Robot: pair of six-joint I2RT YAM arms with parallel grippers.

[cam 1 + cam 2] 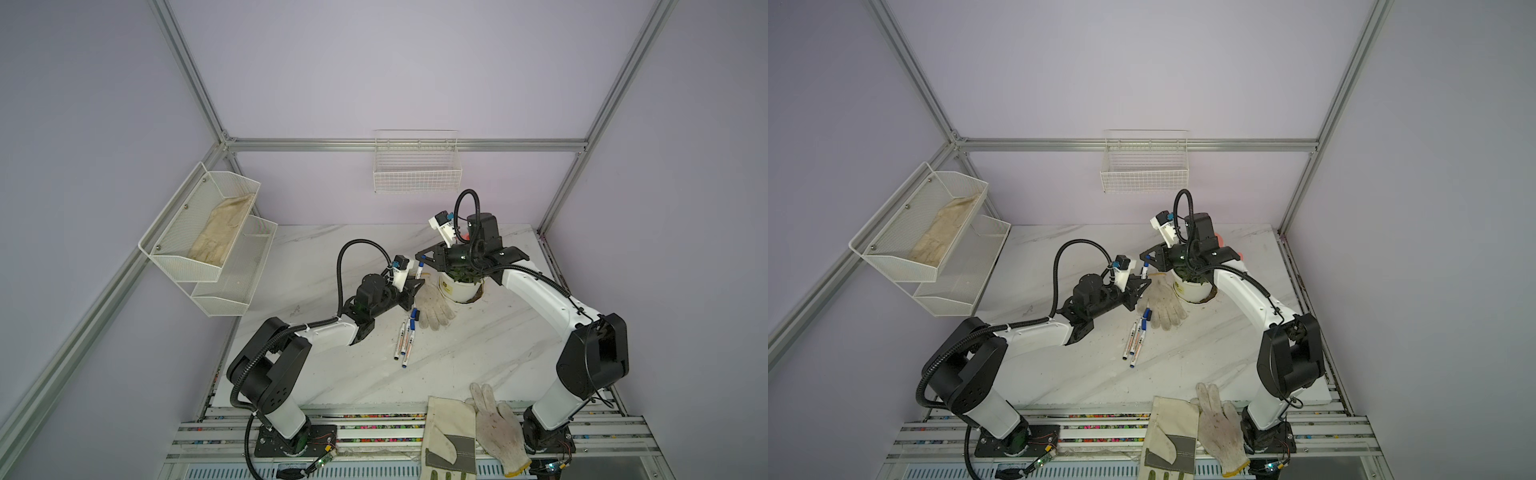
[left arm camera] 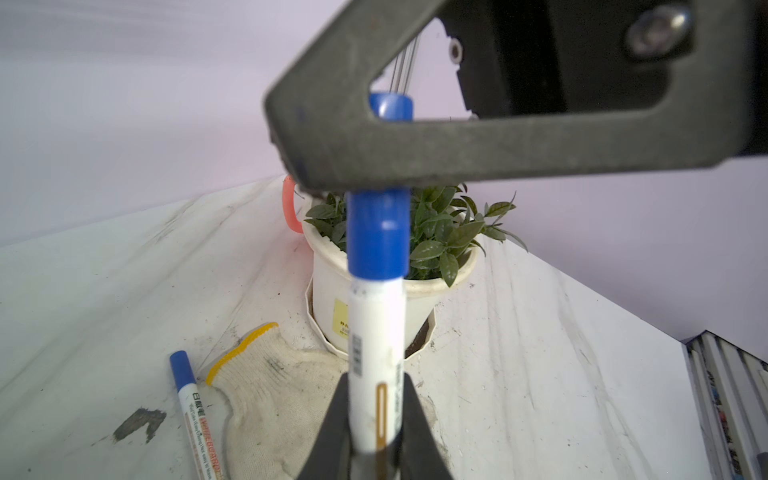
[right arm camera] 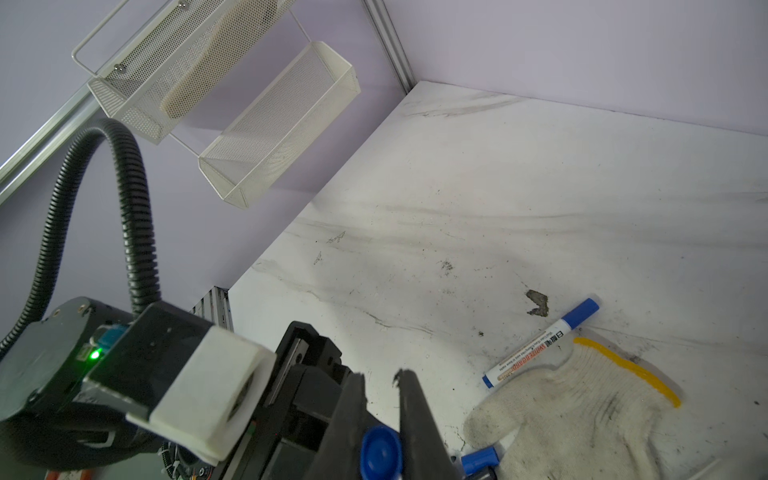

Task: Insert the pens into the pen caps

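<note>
My left gripper [image 2: 376, 386] is shut on the white barrel of a pen [image 2: 376, 332] and holds it upright above the table. A blue pen cap [image 2: 378, 232] sits over the pen's upper end. My right gripper [image 3: 382, 376] is shut on that cap [image 3: 380, 455], and its dark finger [image 2: 415, 145] crosses the left wrist view. In both top views the two grippers [image 1: 415, 286] [image 1: 422, 257] meet at the pen [image 1: 419, 269] beside the plant pot. Three more pens [image 1: 405, 338], two with blue caps and one with a black cap, lie on the table near the middle, also visible in the other top view [image 1: 1136, 338].
A white knitted glove [image 1: 432, 307] lies next to the pens, by a white plant pot [image 1: 459, 286]. Two more gloves [image 1: 496, 428] hang over the front edge. Mesh racks [image 1: 208, 237] are on the left wall, and a wire basket [image 1: 417, 166] on the back wall.
</note>
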